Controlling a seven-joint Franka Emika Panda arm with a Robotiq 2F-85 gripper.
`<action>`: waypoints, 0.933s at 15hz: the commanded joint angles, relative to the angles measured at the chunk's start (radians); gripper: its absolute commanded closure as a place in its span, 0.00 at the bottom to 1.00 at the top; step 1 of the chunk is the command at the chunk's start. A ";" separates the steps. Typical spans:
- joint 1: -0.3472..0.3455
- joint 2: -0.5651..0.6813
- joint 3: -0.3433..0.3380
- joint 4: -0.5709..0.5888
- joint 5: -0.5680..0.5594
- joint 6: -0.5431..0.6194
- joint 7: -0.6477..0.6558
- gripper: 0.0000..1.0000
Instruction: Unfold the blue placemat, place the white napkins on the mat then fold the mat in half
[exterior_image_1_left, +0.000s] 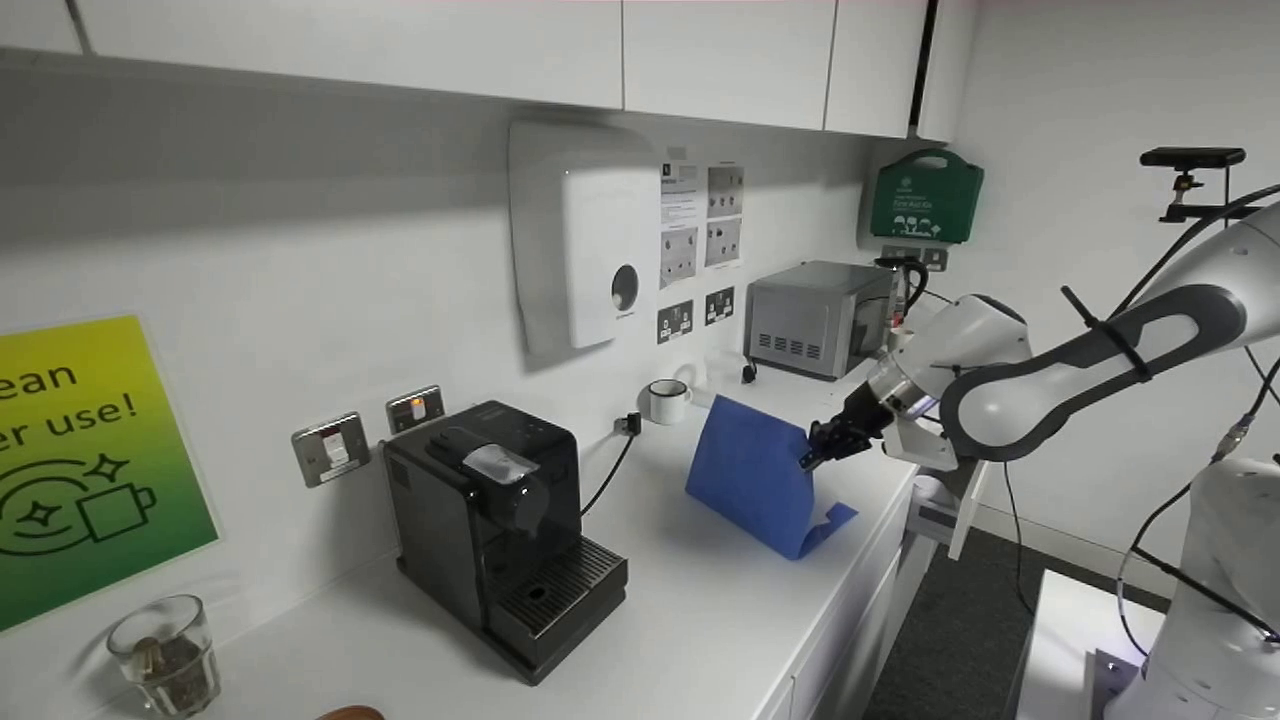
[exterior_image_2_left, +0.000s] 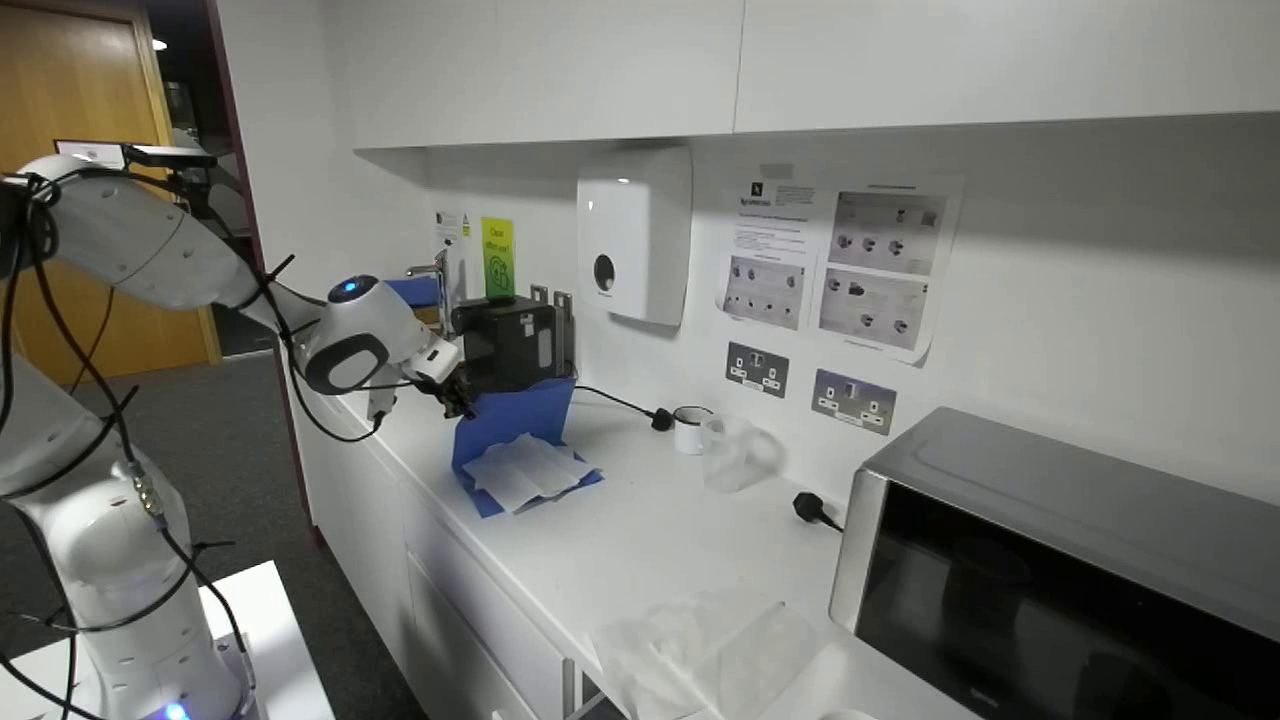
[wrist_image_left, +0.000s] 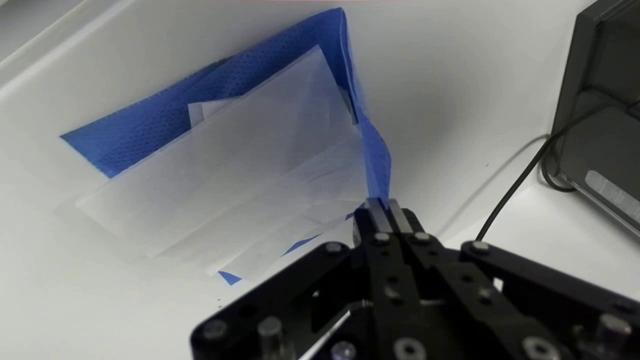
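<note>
My gripper (wrist_image_left: 385, 204) is shut on an edge of the blue placemat (wrist_image_left: 145, 131), whose fabric runs up between the fingertips in the wrist view. One half of the blue placemat (exterior_image_1_left: 748, 468) is raised off the counter and stands steeply, while the rest lies flat. On that flat part rest the white napkins (exterior_image_2_left: 525, 466), overlapping and slightly spread, with some edges reaching past the mat. In an exterior view the raised half hides the napkins, and the gripper (exterior_image_1_left: 808, 460) sits at its upper edge on the side away from the wall.
A black coffee machine (exterior_image_1_left: 480, 540) stands on the counter to one side of the mat. Near the wall are a white mug (exterior_image_2_left: 692, 430) and a clear cup (exterior_image_2_left: 728, 455). A microwave (exterior_image_2_left: 1040, 560) and crumpled pale sheets (exterior_image_2_left: 710, 650) lie farther along.
</note>
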 joint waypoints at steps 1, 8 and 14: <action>0.003 0.006 -0.017 0.002 0.035 0.025 -0.063 1.00; 0.004 0.013 -0.025 0.001 0.040 0.017 -0.065 0.73; -0.021 0.021 -0.009 0.001 0.028 0.014 -0.050 0.28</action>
